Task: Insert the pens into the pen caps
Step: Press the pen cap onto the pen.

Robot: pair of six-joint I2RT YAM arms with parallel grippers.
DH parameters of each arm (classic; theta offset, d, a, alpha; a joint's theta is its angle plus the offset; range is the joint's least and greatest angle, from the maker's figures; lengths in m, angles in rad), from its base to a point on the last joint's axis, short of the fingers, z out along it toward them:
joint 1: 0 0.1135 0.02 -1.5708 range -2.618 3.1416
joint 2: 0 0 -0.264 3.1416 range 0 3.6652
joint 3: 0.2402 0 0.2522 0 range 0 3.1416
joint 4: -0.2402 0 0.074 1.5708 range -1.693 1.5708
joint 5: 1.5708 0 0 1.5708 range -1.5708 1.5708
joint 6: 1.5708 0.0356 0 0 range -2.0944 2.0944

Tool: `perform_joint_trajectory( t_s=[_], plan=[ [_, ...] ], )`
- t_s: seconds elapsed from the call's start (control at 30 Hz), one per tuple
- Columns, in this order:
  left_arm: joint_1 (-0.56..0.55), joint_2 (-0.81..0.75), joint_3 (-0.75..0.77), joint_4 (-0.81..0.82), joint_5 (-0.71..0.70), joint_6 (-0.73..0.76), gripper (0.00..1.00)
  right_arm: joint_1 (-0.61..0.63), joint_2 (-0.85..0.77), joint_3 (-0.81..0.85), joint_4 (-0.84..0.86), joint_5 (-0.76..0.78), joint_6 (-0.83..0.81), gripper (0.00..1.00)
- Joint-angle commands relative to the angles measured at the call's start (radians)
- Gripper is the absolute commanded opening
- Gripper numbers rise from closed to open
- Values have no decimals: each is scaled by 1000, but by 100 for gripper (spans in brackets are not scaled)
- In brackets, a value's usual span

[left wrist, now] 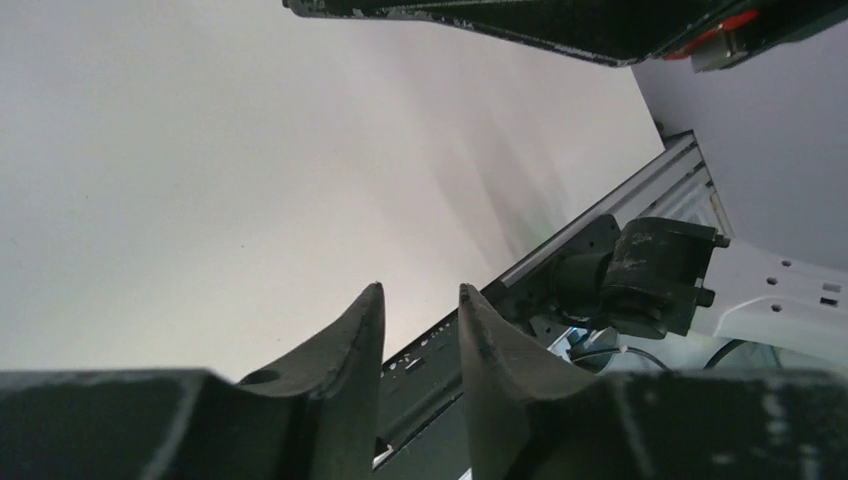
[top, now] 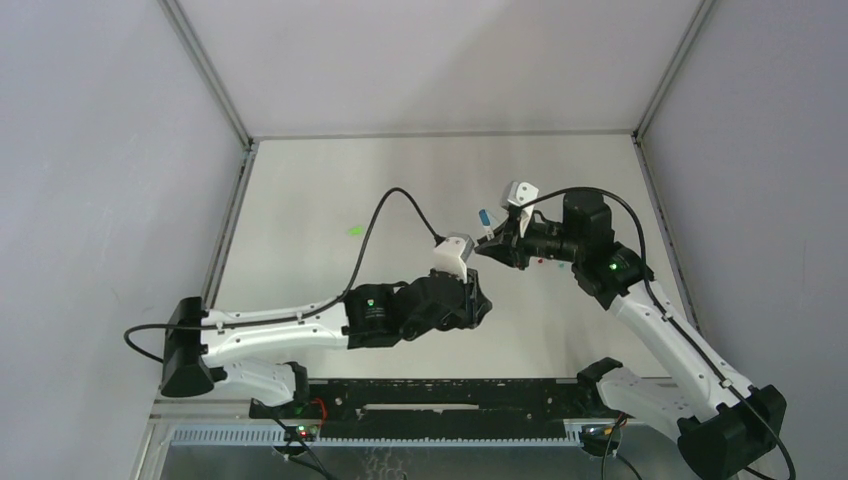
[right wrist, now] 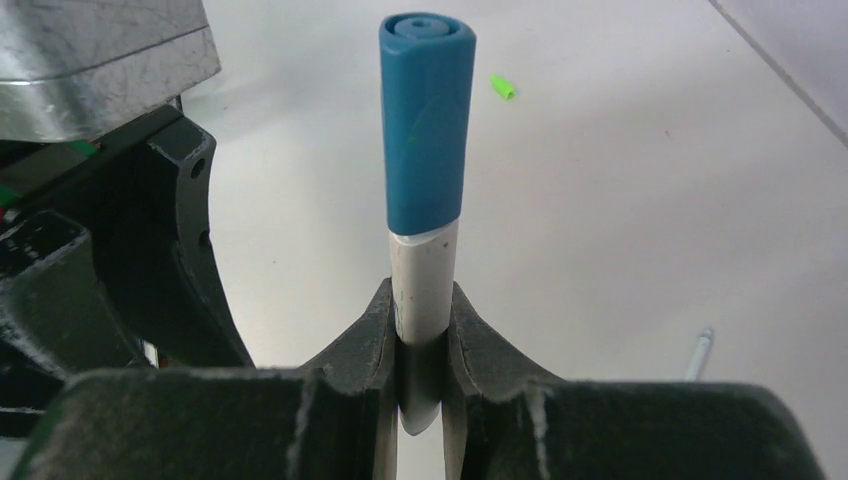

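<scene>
Right gripper [right wrist: 420, 305] clamped on white pen [right wrist: 425, 265], blue cap [right wrist: 425, 120] on. Left gripper [left wrist: 420, 300] parted, empty. Risk: a half-seated cap could pop off.

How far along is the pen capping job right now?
Done: the white pen in the right gripper already wears a blue cap. In hand: that gripper clamps the capped pen, while the left gripper is open and empty. Left: a green cap lies loose on the table, and a thin pen lies apart from it.
</scene>
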Motion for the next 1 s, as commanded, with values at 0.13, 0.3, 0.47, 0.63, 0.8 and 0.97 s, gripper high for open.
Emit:
perform_joint_trajectory(
  t_s=[0.13, 0.3, 0.47, 0.63, 0.8, 0.97],
  plan=[
    [6, -196, -180, 120, 29, 172, 52, -22, -11, 34, -10, -143, -62, 0],
    [5, -392, -412, 460, 117, 434, 62, -34, 2, 38, -65, -317, -95, 0],
    [24, -549, -603, 793, 117, 630, 100, -29, 38, 38, -93, -430, -106, 0],
    [162, -587, -658, 983, 293, 643, 100, -9, 74, 37, -134, -507, -159, 0],
    [198, -510, -608, 1045, 388, 687, 94, 16, 87, 38, -165, -530, -202, 0],
    [233, -412, -575, 1114, 457, 672, 82, 26, 96, 38, -174, -539, -214, 0]
  ],
)
